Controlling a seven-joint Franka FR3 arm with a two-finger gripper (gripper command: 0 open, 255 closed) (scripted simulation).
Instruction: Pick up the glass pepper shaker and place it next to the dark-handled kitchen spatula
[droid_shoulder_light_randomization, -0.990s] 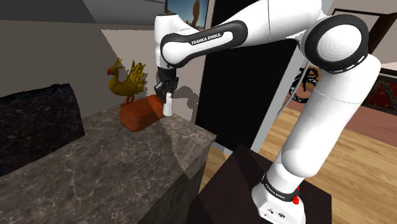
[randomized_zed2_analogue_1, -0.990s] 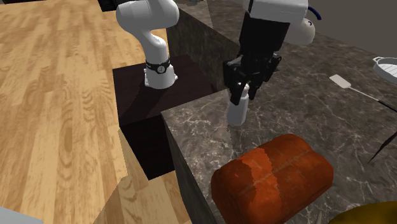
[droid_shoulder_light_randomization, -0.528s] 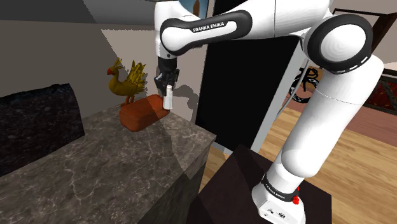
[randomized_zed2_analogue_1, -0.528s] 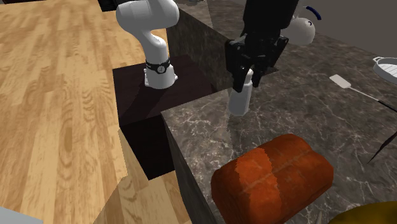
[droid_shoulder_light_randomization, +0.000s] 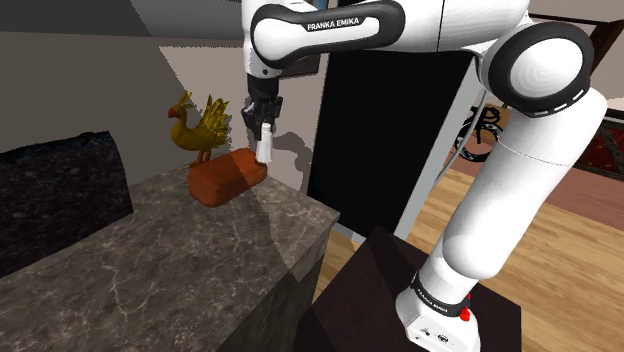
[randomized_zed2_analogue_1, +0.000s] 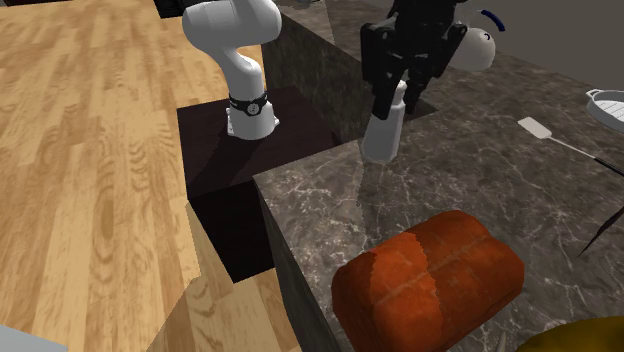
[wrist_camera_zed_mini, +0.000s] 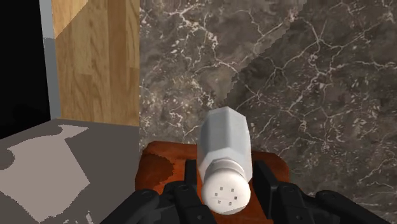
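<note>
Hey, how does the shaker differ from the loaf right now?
The shaker is pale grey-white; the loaf is reddish-brown. The shaker hangs in the gripper, clear of the counter; the loaf lies on it. The shaker is slim, while the loaf is broad, low and much bigger. Both are over the same dark marbled counter.

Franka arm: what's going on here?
The arm's pincer is shut on a white pepper shaker. It grips the shaker near its perforated cap and holds it clear above the dark marble counter. The spatula lies on the counter toward the second exterior view's right, apart from the shaker. A reddish-brown loaf sits nearby. The shaker is not yet placed.
</note>
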